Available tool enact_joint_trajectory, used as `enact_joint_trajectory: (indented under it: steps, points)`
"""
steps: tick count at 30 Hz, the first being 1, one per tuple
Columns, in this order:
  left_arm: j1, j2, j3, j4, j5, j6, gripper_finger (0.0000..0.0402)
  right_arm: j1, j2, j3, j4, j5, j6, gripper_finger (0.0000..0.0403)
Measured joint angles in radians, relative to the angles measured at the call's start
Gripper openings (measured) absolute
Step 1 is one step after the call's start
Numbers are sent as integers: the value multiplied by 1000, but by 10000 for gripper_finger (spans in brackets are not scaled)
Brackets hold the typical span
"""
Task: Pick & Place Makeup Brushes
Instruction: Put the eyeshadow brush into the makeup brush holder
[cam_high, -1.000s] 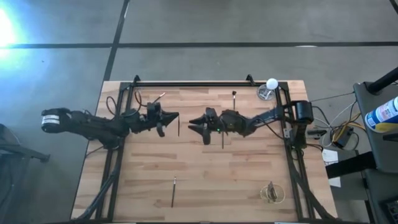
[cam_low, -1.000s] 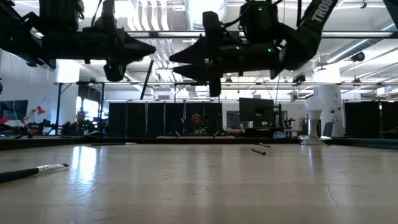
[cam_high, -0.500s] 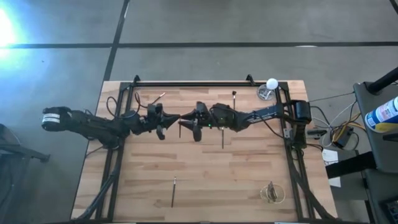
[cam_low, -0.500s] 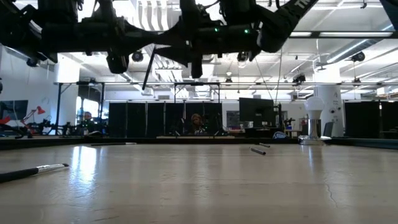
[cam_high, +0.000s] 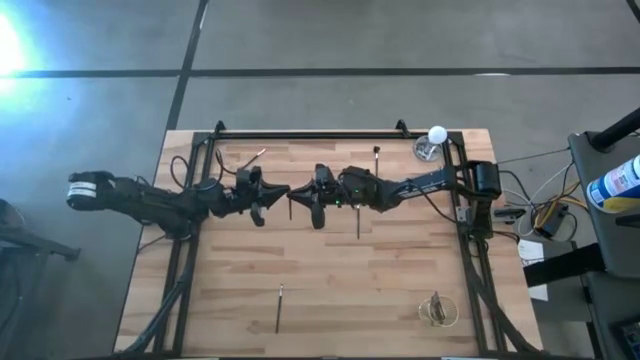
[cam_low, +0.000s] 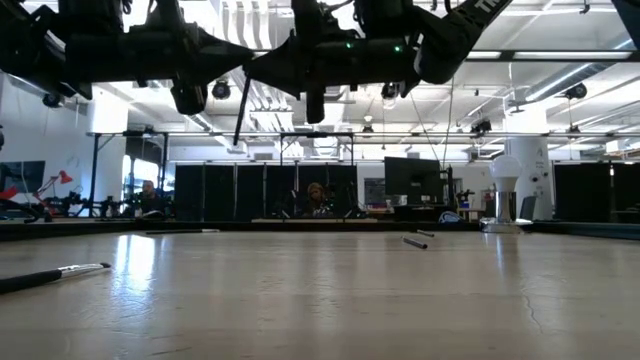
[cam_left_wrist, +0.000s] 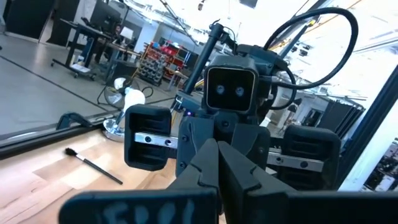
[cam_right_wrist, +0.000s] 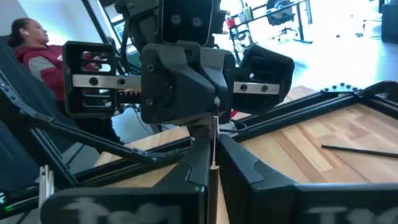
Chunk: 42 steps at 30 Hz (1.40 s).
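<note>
Both arms meet high over the table's middle. My left gripper (cam_high: 281, 191) and my right gripper (cam_high: 297, 193) point at each other, tip to tip, both shut on one thin dark makeup brush (cam_low: 240, 112). It hangs slanted below them. Other makeup brushes lie flat on the wood: one near the front (cam_high: 279, 307), one under the right arm (cam_high: 358, 222), two at the back (cam_high: 377, 158) (cam_high: 253, 157). My left gripper holds the brush by its upper end (cam_low: 247, 84), pinched between the two fingers, which lie level and come from the table's left. The brush hangs tilted below, clear of the table. My right gripper pinches the same thin shaft (cam_right_wrist: 213, 148) between its fingers (cam_right_wrist: 198, 163), level from the table's right, across the brush, right in front of the left gripper's tips.
A metal cup (cam_high: 427, 150) with a white bulb on top stands at the back right. A small wire object (cam_high: 437, 310) sits at the front right. A black frame rail (cam_high: 310, 134) runs along the far edge. People sit in the room beyond.
My right gripper has moved toward the table's left, up to the left gripper's tips, and has shut on the hanging brush. My left gripper has stayed where it was, still holding the brush.
</note>
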Motion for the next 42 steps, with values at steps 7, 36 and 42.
enact_joint_trajectory:
  steps: [7, 36, 42]
  points:
    - [-2, -1, 0, -7, 1, -28, 11, 15, -33, -38, -16, -26, -6, 15]
    - [-2, 4, -10, -105, 37, 24, 80, 832, -429, 212, -1780, 1024, 997, 13]
    - [-3, 4, -10, -121, 36, 23, 80, 991, -305, 363, -2079, 1023, 1309, 13]
